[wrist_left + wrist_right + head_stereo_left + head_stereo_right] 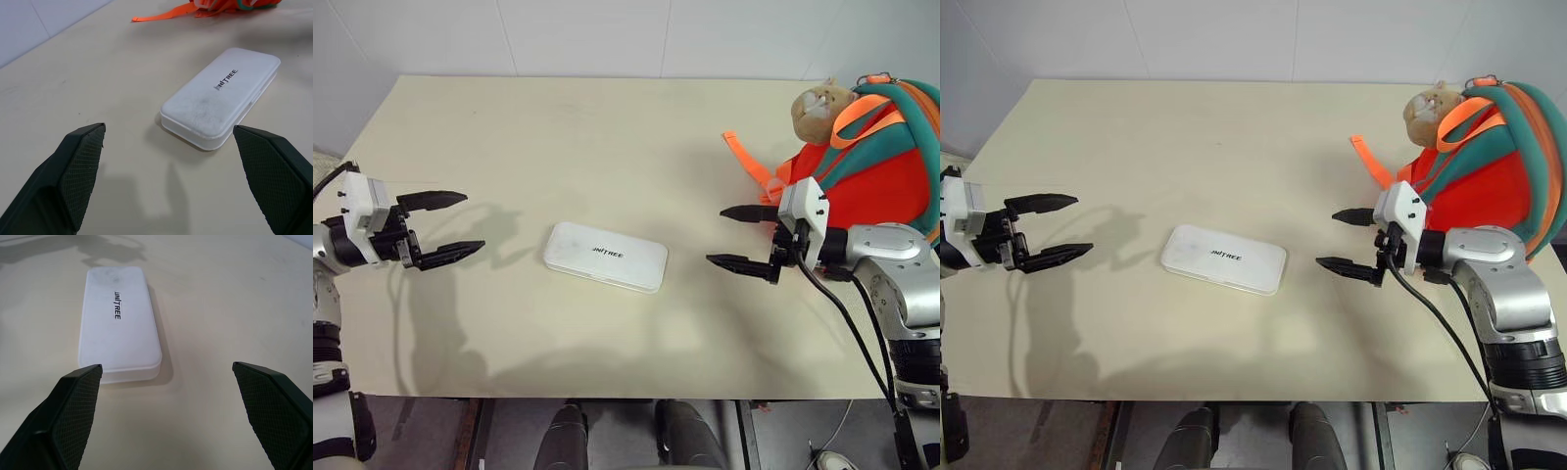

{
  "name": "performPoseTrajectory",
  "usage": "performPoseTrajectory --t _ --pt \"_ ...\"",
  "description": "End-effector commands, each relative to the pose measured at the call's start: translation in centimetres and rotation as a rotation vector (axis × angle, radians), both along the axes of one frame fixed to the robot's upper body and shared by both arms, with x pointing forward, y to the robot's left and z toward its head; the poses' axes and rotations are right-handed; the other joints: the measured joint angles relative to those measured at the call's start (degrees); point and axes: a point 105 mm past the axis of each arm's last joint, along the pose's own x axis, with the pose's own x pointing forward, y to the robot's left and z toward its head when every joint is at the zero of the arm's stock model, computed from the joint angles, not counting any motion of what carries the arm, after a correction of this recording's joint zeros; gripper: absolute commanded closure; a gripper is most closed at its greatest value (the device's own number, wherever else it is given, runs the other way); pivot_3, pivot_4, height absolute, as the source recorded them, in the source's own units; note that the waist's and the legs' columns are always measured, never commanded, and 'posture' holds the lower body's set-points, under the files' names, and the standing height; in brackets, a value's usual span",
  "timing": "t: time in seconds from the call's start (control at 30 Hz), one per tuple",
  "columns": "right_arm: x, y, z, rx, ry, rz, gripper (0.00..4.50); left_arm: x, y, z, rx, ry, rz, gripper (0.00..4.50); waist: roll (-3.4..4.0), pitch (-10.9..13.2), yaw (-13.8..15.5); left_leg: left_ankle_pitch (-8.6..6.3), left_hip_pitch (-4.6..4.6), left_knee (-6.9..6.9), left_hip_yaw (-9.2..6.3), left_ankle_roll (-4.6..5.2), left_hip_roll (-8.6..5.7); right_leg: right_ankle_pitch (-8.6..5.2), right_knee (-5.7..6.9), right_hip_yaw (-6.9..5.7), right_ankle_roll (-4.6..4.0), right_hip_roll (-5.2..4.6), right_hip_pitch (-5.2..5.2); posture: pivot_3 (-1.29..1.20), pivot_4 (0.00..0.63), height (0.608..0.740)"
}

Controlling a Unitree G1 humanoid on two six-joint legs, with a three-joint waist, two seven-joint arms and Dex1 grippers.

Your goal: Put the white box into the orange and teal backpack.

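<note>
The white box (pixel 605 257) lies flat at the centre of the frame on the beige desk (pixel 597 137). The left claw (pixel 442 228) hovers at the left edge, fingers spread apart and empty; the right claw (pixel 741 237) hovers right of the box, likewise spread and empty. The orange and teal backpack (pixel 876 162) sits at the upper right.

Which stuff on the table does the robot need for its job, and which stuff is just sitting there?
Needed:
- flat white rectangular box with dark lettering
- bulky red-orange fabric backpack with teal straps
- both open black-fingered hands, left hand and right hand

Just there:
- tan plush animal on the backpack
- beige table
</note>
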Motion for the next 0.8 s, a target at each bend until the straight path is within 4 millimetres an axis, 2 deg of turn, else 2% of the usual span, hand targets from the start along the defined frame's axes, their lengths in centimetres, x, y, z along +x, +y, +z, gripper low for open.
performPoseTrajectory --t 0.03,0.37,0.6,0.63,0.7,0.8 --pt "-0.5 0.2 1.7 0.024 -0.061 0.011 0.0 -0.1 0.3 0.7 0.006 -0.031 0.007 0.02 0.0 0.0 0.0 0.0 0.0 0.0 0.0 0.0 0.0 0.0 0.0 0.0 0.0 0.0 0.0 0.0 0.15 0.74" --pt "-0.5 1.9 1.7 0.049 -0.052 0.032 0.0 0.6 -0.1 0.2 -0.004 -0.035 0.028 0.02 0.0 0.0 0.05 0.0 0.0 0.03 0.0 0.0 0.0 0.0 0.04 0.0 0.0 0.0 0.0 0.0 0.15 0.74" --pt "-0.3 2.5 0.8 0.038 -0.026 -0.049 0.0 0.8 -0.2 0.3 -0.008 -0.063 0.019 0.02 0.0 0.0 0.23 0.0 0.0 0.03 -0.01 0.0 0.0 0.0 0.03 0.0 0.0 0.0 0.0 0.0 0.15 0.74" --pt "-0.4 2.7 0.8 0.051 -0.03 -0.05 0.0 1.0 -0.1 0.5 -0.014 -0.077 0.03 0.2 -0.01 0.0 0.27 0.0 0.0 0.03 0.0 0.0 0.0 0.0 0.04 0.0 0.0 0.0 0.0 0.0 0.15 0.74" --pt "-0.5 3.0 1.0 0.075 -0.038 -0.056 0.39 1.5 0.0 0.6 -0.039 -0.067 0.063 0.63 -0.01 0.0 0.28 0.0 0.0 0.08 -0.01 0.0 0.0 0.0 0.08 0.0 0.0 0.0 0.01 0.0 0.15 0.74" --pt "-0.9 3.4 0.8 0.088 -0.03 -0.049 1.34 2.1 0.0 0.0 -0.036 -0.04 0.09 1.59 -0.01 0.0 0.24 0.0 0.0 0.08 -0.01 0.0 0.0 0.0 0.08 0.0 0.0 0.0 0.01 0.0 0.15 0.74"
